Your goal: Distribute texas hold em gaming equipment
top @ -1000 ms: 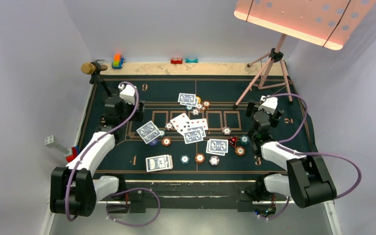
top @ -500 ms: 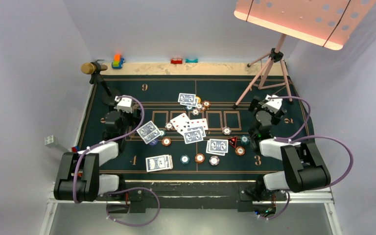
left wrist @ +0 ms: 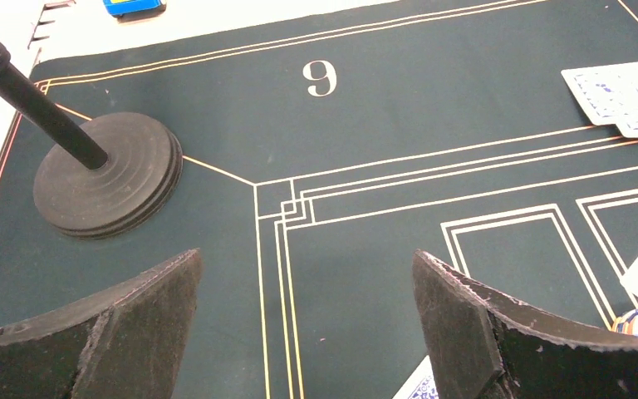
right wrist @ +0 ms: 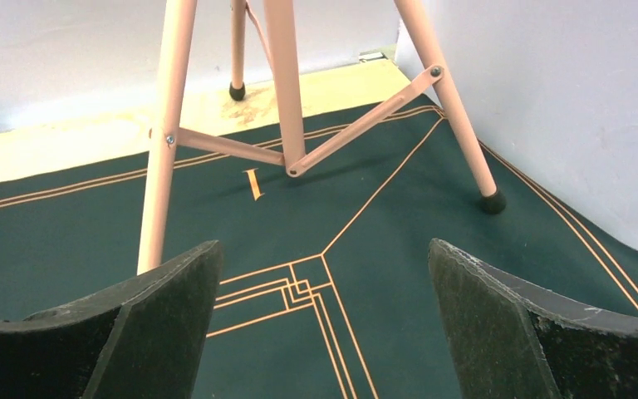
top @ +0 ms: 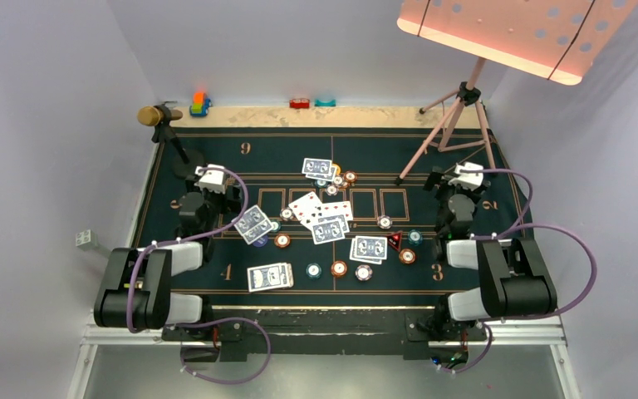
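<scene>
Blue-backed cards (top: 252, 224) lie scattered on the green felt mat (top: 365, 150), with more of them (top: 270, 277) near the front and face-up cards (top: 307, 205) mid-table. Chips (top: 339, 268) and a red-black triangle marker (top: 395, 242) lie among them. My left gripper (top: 214, 188) is open and empty at the mat's left, low over the felt (left wrist: 307, 266), with a card corner (left wrist: 419, 386) by its right finger. My right gripper (top: 459, 186) is open and empty at the mat's right (right wrist: 324, 249), away from the cards.
A gold-headed microphone (top: 148, 115) stands at the back left, its round base (left wrist: 104, 174) ahead-left of my left gripper. The pink music stand's tripod legs (right wrist: 282, 83) stand just ahead of my right gripper. Toy blocks (top: 199, 104) sit along the back edge. Walls close both sides.
Both arms have moved only slightly. My left gripper has drawn nearer, away from the 9 mark. The right gripper has shifted slightly forward. Cards and chips have not moved.
</scene>
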`<state>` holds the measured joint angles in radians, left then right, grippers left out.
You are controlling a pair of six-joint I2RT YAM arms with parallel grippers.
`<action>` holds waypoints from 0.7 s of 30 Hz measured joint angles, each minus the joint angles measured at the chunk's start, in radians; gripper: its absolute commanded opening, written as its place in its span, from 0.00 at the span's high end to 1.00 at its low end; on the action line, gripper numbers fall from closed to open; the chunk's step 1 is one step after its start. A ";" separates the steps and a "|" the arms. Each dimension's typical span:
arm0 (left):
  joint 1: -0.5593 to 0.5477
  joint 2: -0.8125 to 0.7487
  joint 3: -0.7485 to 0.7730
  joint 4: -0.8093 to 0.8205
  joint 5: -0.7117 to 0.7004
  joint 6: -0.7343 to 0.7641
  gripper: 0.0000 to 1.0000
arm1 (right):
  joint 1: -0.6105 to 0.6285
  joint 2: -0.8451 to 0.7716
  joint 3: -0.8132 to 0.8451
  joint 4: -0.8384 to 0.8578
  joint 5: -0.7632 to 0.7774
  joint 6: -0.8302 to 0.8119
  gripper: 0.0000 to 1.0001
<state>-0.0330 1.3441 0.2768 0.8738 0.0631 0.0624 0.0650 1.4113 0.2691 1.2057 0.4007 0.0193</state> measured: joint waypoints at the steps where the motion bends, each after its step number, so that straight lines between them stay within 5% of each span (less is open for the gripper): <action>1: 0.000 0.000 0.000 0.001 0.001 0.000 0.00 | -0.013 -0.001 0.006 -0.002 -0.012 0.005 0.02; 21: 0.000 0.004 0.015 -0.009 -0.095 -0.027 0.00 | -0.026 -0.001 0.008 -0.032 -0.078 0.014 0.02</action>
<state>-0.0326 1.3483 0.2920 0.8650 -0.0322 0.0353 0.0387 1.4105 0.2771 1.1736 0.3225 0.0334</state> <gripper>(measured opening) 0.995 0.983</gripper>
